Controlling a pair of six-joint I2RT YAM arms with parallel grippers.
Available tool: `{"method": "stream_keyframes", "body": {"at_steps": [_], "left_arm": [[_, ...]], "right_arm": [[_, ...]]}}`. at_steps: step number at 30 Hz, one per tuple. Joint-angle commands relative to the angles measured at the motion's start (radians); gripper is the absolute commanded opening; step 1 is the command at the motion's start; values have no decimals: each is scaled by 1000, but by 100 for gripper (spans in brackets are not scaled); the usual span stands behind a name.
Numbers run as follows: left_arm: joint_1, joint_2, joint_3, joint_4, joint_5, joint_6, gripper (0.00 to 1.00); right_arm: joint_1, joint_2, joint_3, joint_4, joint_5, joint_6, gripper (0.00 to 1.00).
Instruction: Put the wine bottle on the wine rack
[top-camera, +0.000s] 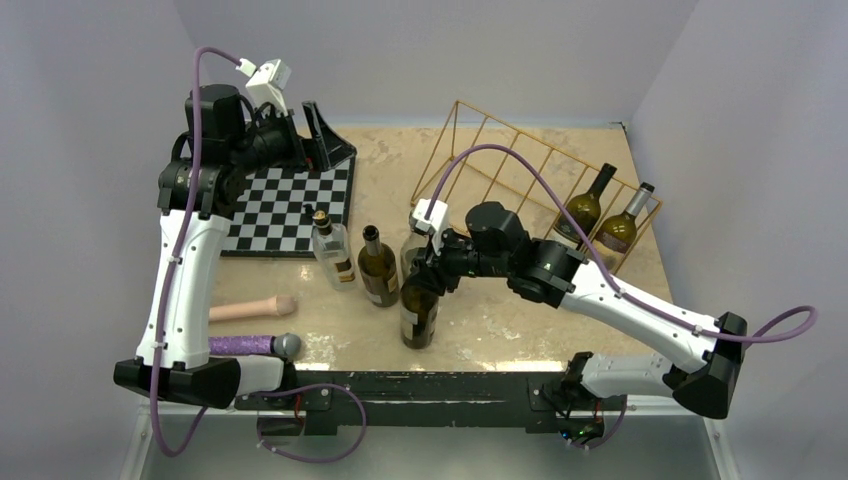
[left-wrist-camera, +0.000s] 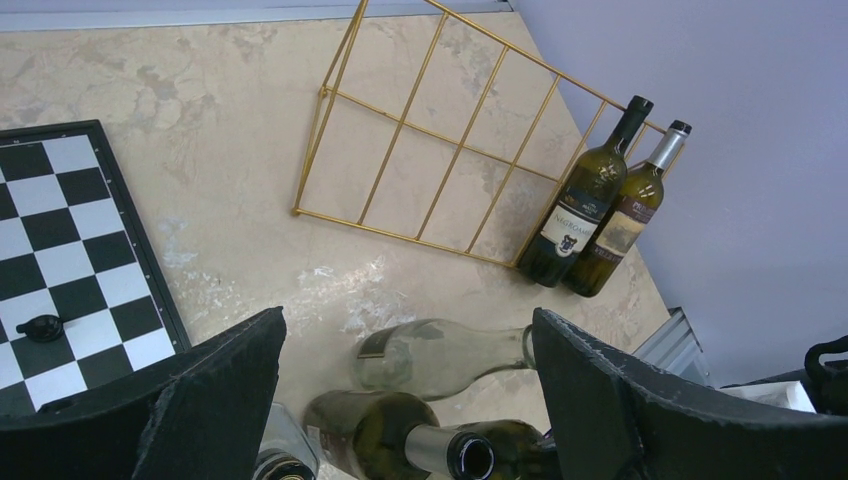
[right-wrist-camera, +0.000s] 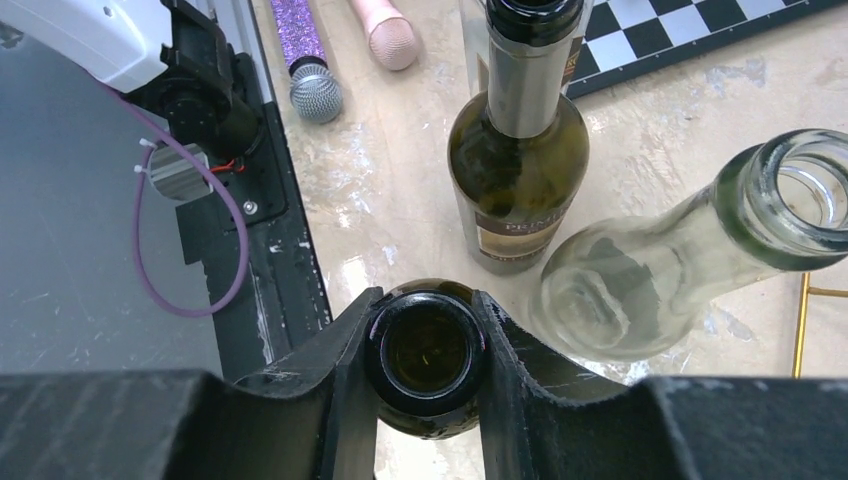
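Nearest us, the right hand (right-wrist-camera: 425, 335) is clenched on the neck of the dark wine bottle (top-camera: 418, 320). The bottle stands upright near the middle of the worktop's (top-camera: 480, 335) near edge, well apart from the gold wine rack (top-camera: 520, 160) at the far right corner, where two bottles (top-camera: 583, 208) lie. The left hand (top-camera: 322, 135) hangs released above the checkered board (top-camera: 290, 205) at the far left. The surface is mottled beige stone, glossy in patches; pale lilac walls (top-camera: 90, 120) close in on three sides.

A lab test cell: plain walls (top-camera: 420, 50) box in a marbled table (top-camera: 500, 340) (arms (top-camera: 185, 290) bolted on)
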Motion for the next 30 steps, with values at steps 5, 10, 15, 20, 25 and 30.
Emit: {"method": "stream_keyframes", "body": {"at_steps": [5,10,15,20,25,30], "left_arm": [[-3,-5,15,-1,-15,19,96],[-3,-2,16,0,-21,19,96],[-4,7,22,5,-17,18,96],[-3,11,28,12,-12,15,96],[-4,2,25,14,-5,16,96],[-4,-30,-3,24,-9,15,96]], "right_arm": [[2,-73,75,-92,93,-27,0],[-3,-120,126,-216,173,0,0],[-24,-148,171,-335,276,51,0],[-69,-144,222,-379,463,116,0],[-119,-104,291,-402,686,244,0],[-179,-33,400,-486,864,438,0]]}}
